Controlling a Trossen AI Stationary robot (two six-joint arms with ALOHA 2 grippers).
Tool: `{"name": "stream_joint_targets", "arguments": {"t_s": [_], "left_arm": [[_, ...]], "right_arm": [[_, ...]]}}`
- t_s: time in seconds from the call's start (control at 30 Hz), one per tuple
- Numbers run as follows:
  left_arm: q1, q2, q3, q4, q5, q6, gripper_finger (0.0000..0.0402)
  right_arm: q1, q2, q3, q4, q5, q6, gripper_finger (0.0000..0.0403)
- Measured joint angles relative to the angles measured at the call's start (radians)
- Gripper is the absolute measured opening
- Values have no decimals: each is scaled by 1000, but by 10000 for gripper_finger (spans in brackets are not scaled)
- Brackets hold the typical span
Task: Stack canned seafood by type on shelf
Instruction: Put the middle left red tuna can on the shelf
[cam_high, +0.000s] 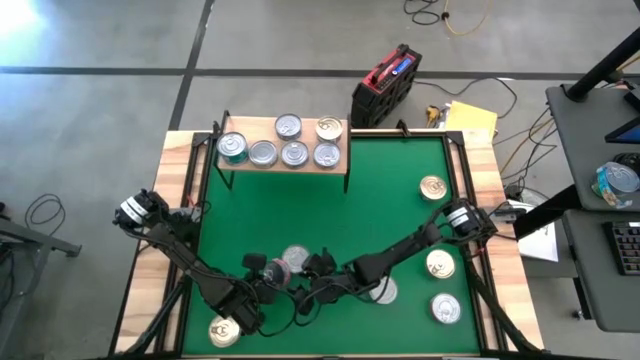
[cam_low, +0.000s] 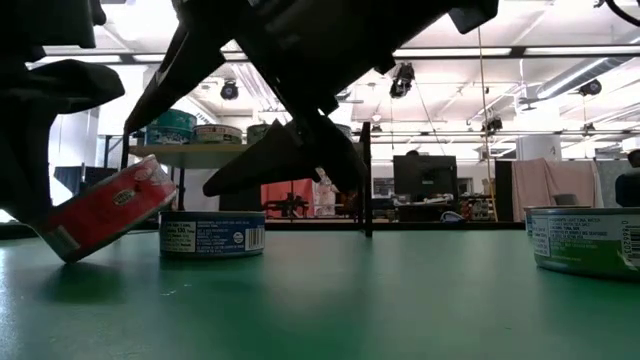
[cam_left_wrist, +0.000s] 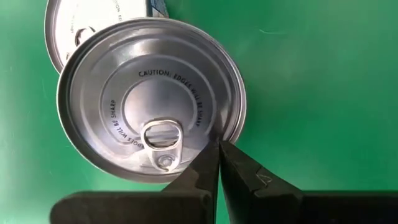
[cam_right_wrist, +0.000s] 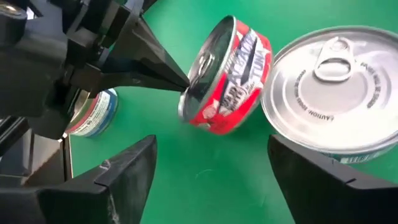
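Green mat (cam_high: 330, 200): red tin (cam_right_wrist: 227, 74) tilted near front edge, closed left gripper (cam_left_wrist: 219, 149) tips against its lid. Right gripper (cam_right_wrist: 211, 165) open beside. Shelf (cam_high: 285, 160) at rear holds six tins.

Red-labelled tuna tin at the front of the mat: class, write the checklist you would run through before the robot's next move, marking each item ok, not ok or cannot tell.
1. Red-labelled tin standing flat: not ok, it is tilted on its edge.
2. Left gripper holding it firmly: cannot tell; its fingers are shut with the tips at the lid's rim.
3. Right gripper ready to take it: ok, open and facing the tin.
4. Silver-topped tin clear of the red one: cannot tell, it lies close beside it.
5. Room on the shelf: ok, bare board shows behind the front row.
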Motion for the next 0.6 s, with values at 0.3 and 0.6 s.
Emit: {"name": "stream_joint_targets", "arguments": {"t_s": [0.3,0.6], "left_arm": [[0,0,0,5,-1,-9,0],[0,22,0,12,-1,-20,0]], "right_arm": [[-51,1,1,13,3,-96,316],[-62,2,1,45,-6,-119,311]]}}
